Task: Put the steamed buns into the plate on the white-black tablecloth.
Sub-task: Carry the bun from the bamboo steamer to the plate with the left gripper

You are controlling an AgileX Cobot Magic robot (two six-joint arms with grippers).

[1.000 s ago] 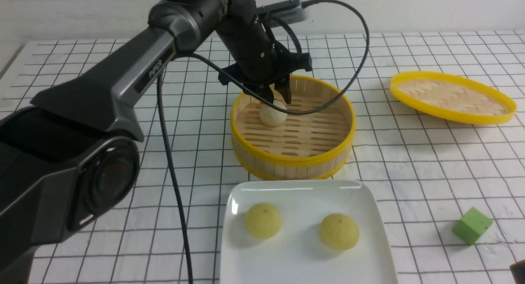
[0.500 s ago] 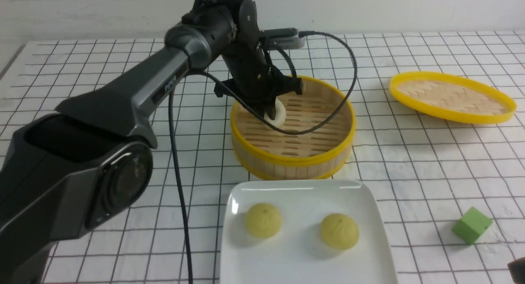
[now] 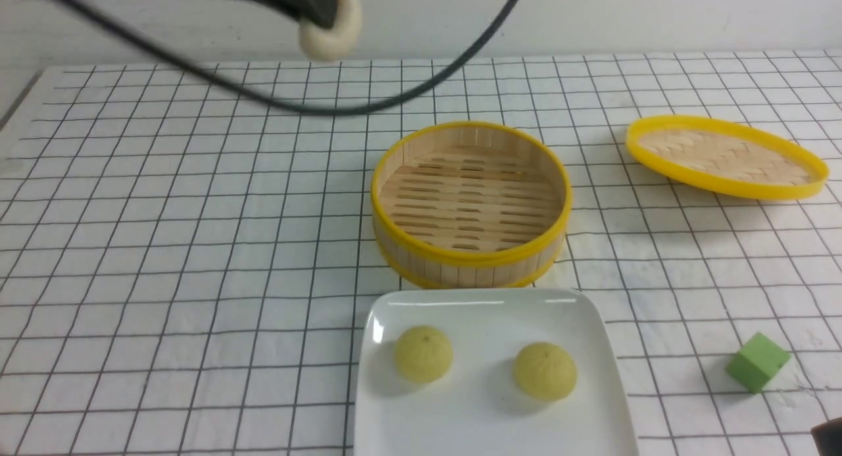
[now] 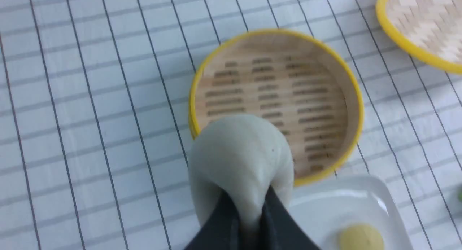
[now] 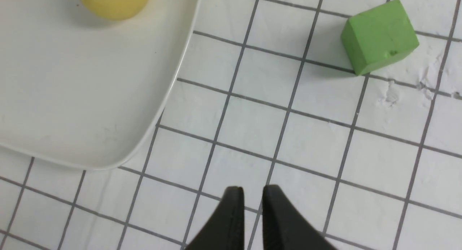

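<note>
Covering the whole table, the white-black tablecloth runs back to a plain pale wall along the top of the front view; the cloth is slightly wrinkled towards the lower right. Just right of centre stands a round, yellow-rimmed steamer basket with a bare slatted floor. Its flat woven lid lies apart from it at the upper right. The plate sits at lower centre, just in front of the basket and cut off by the bottom edge. It holds two yellow-green buns side by side, not touching. A green cube rests on the cloth at the lower right, well apart from the plate. A black cable arcs across the upper part of the frame.

At the top, left of centre, the left gripper is mostly out of frame. The beige-grey bun hangs from it high above the cloth, seen against the wall. The left wrist view shows the two dark fingers clamped on the bun's sides, with the soft dough bulging past their tips. The basket and a corner of the plate lie beneath.

The right gripper hangs over bare cloth, near the plate's corner and the green cube. Its jaws are drawn almost together with nothing between them.
</note>
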